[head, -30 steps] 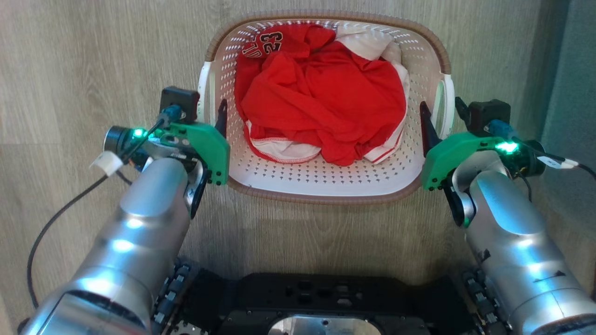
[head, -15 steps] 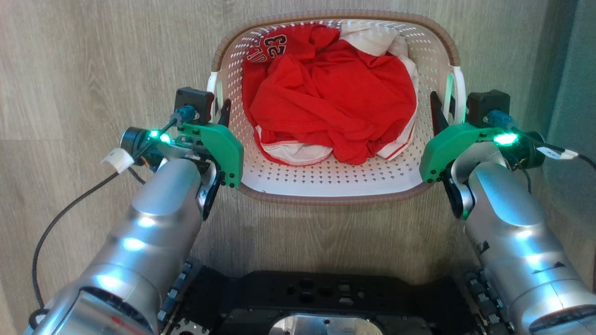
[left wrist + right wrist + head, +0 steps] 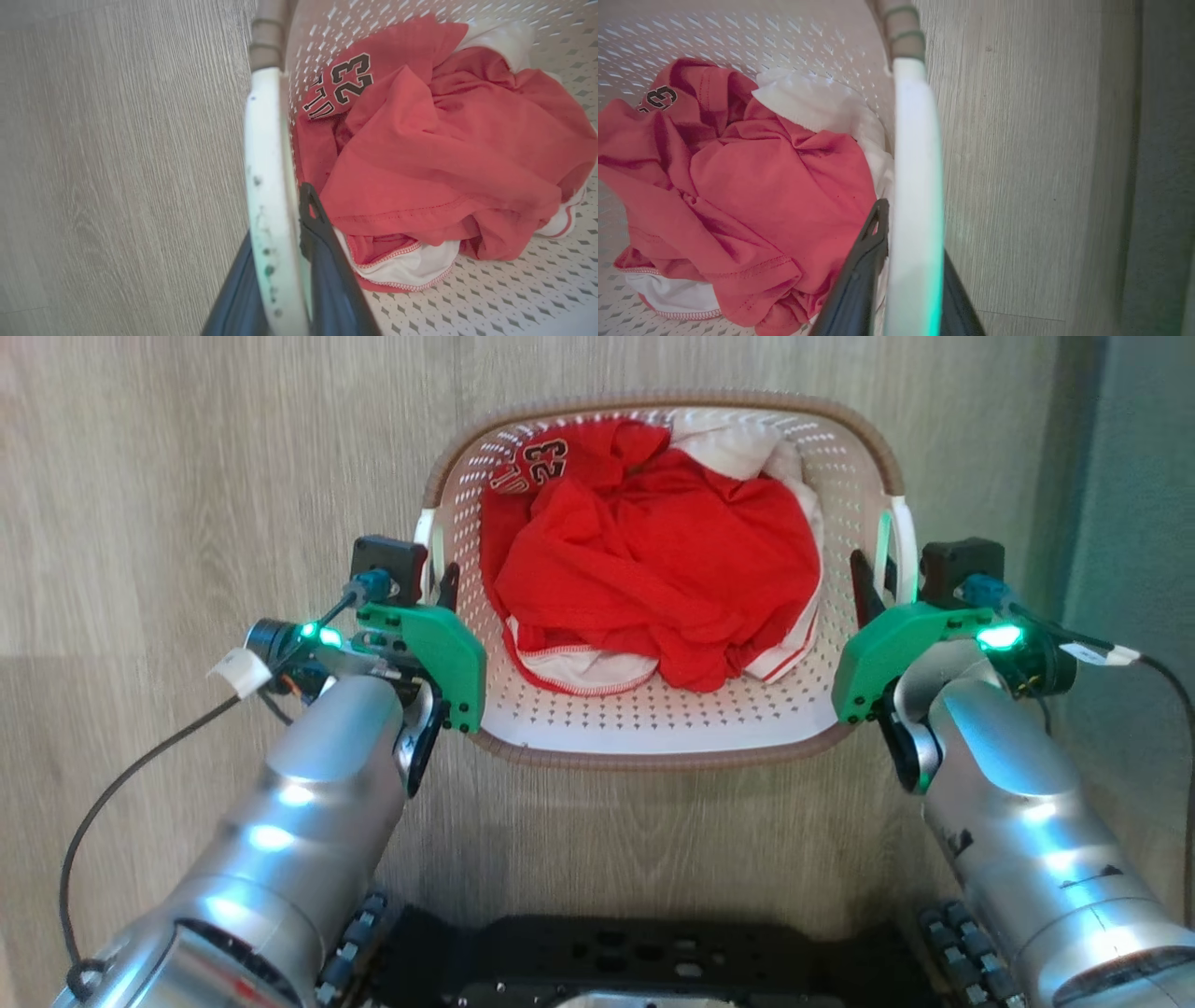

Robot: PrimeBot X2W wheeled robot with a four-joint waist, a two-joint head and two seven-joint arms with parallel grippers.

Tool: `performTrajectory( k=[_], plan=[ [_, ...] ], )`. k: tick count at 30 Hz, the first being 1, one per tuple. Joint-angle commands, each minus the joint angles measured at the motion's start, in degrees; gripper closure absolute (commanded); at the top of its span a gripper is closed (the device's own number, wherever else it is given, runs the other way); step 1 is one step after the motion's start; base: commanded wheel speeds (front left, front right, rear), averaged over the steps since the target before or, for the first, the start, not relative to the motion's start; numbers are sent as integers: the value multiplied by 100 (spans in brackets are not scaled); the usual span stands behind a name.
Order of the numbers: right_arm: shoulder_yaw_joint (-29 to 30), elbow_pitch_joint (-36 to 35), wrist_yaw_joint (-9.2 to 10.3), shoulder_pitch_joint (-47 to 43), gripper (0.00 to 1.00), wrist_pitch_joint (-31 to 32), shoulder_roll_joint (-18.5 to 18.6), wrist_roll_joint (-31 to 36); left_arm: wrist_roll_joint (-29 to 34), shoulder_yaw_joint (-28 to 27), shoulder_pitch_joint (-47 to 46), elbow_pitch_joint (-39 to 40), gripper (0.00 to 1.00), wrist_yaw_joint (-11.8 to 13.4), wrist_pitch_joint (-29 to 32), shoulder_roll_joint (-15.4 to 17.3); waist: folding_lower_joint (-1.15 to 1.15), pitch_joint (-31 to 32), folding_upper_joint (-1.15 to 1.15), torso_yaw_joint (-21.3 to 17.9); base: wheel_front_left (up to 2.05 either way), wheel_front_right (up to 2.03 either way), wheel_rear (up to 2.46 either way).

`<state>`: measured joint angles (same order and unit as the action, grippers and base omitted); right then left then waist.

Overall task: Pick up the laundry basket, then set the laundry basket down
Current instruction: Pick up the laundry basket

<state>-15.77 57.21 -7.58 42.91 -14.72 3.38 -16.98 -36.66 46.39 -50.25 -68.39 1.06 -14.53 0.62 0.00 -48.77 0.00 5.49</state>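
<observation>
The laundry basket (image 3: 672,733), cream-white with perforated walls and a brown rim, sits in the middle of the head view over the wood-look floor. Crumpled red clothes (image 3: 653,569) and a white garment (image 3: 738,434) fill it. My left gripper (image 3: 435,583) is shut on the white left handle (image 3: 268,154), one dark finger (image 3: 322,242) inside the basket and the other outside. My right gripper (image 3: 882,581) is shut on the white right handle (image 3: 917,154) in the same way, its inner finger (image 3: 861,266) clear of the red cloth. I cannot tell whether the base touches the floor.
A grey-green strip (image 3: 1134,523) runs along the right edge of the floor. My black base (image 3: 635,957) lies below the basket. A dark cable (image 3: 121,775) loops off my left wrist. Open floor (image 3: 187,476) surrounds the basket on the left and far sides.
Both grippers have closed onto the basket's side handles. The head view has shifted, so the basket and floor seam sit lower in the picture.
</observation>
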Motion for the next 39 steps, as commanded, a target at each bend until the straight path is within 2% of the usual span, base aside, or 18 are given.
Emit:
performTrajectory(
  k=[1, 10, 17, 27, 32, 39],
  plan=[
    [-176, 9, 9, -322, 100, -28, -50, -55, -29, 3, 263, -90, 100, 64, -44, 226, 0, 222, 0, -76, 0, 0, 0],
    [-701, 626, 9, -404, 100, 13, -50, -582, -308, 242, 671, -205, 100, 34, 160, 226, 0, 1010, 0, -212, 0, 0, 0],
    [-1240, 973, 9, -592, 100, 356, -50, -1166, -573, 474, 1137, -224, 100, -7, 584, 226, 0, 1770, 0, -281, 0, 0, 0],
    [-1953, 1056, 9, -1043, 100, 1003, -50, -1980, -871, 730, 1734, -360, 100, -142, 1386, 226, 0, 2942, 0, -384, 0, 0, 0],
    [-2326, 1114, 9, -1366, 100, 1344, -50, -2379, -945, 849, 1996, -398, 100, -185, 1518, 226, 0, 3558, 0, -416, 0, 0, 0],
    [-2672, 1135, 9, -1572, 100, 1544, -50, -2723, -1011, 1000, 2280, -398, 100, -213, 1621, 226, 0, 4077, 0, -453, 0, 0, 0]
  ],
)
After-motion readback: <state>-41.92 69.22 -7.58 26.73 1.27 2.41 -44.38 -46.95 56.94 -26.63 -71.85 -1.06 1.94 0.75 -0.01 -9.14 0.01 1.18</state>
